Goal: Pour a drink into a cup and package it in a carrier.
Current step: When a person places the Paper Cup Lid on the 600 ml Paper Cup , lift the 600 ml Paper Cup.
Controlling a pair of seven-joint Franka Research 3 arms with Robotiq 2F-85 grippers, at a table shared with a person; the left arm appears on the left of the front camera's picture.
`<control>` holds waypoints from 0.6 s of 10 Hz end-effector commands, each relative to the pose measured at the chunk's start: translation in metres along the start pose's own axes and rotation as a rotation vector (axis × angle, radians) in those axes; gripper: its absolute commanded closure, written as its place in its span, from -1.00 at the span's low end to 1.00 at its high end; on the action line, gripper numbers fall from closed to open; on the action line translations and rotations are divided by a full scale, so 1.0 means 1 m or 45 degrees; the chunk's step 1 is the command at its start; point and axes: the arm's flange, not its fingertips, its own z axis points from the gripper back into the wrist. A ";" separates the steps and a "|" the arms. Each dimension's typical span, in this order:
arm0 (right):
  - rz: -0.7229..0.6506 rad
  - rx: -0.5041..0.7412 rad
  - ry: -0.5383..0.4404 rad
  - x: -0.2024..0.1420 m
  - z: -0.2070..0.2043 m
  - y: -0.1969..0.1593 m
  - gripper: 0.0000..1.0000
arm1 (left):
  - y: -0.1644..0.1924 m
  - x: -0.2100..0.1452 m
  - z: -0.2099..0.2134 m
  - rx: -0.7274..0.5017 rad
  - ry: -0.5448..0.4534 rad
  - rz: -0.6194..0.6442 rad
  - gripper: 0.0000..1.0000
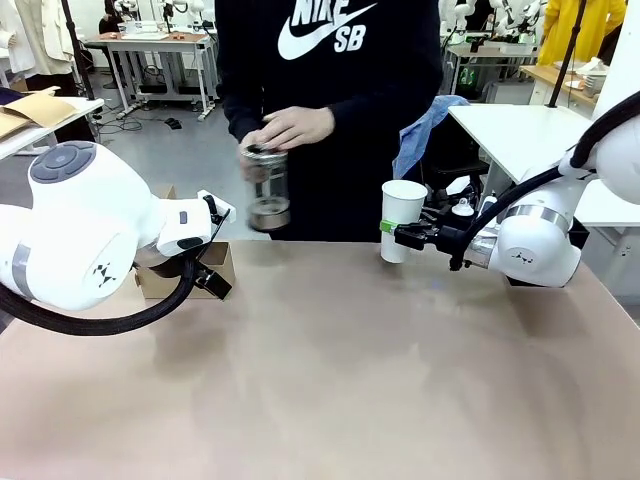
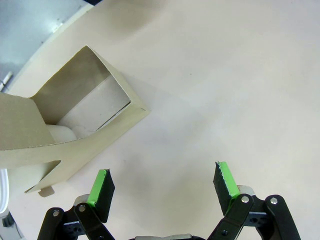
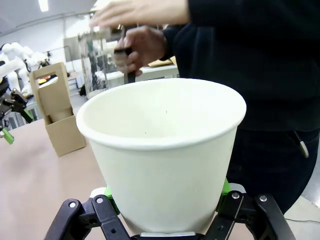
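Early in the task, judging by the layout. Nothing poured so far, nothing packed.

Clamped in the right hand [image 1: 397, 232], green pads pressed low on either side: the white paper cup [image 1: 403, 210], upright, mouth open, no lid. Positioned near the far edge of the counter [image 1: 330, 380], just in front of the person. Impossible to tell whether resting on the surface or held slightly above it. Seen from the right wrist: plain white, tapering downward, rolled rim, inner wall clean and dry as far as visible, bottom hidden. Probably empty.

Beyond it, gripped in the person's hands [image 1: 295, 127], one on top and one at the side: a glass jug [image 1: 267, 190] with metal bands, upright, not tipped toward the cup. Something dark low inside, likely the drink [image 1: 268, 213], though too blurred to be sure of the level.

Off at the robot's left side of the counter: the cardboard carrier [image 1: 225, 265], brown, handle tab standing up, well apart from the cup. Just beside it, hovering over bare counter with jaws spread wide and gripping nothing: the left hand [image 2: 162, 182].

Left to do: pouring, probably lidding, then seating the cup in a carrier slot.
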 end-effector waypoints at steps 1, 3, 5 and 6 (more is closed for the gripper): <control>0.005 -0.006 0.003 0.006 0.000 0.003 -0.61 | 0.000 0.000 0.000 -0.002 -0.002 0.002 -1.00; 0.005 -0.006 0.003 0.006 0.000 0.003 -0.61 | 0.000 0.000 0.000 -0.002 -0.002 0.002 -1.00; 0.005 -0.006 0.003 0.006 0.000 0.003 -0.61 | 0.000 0.000 0.000 -0.002 -0.002 0.002 -1.00; 0.005 -0.006 0.003 0.006 0.000 0.003 -0.61 | 0.000 0.000 0.000 -0.002 -0.002 0.002 -1.00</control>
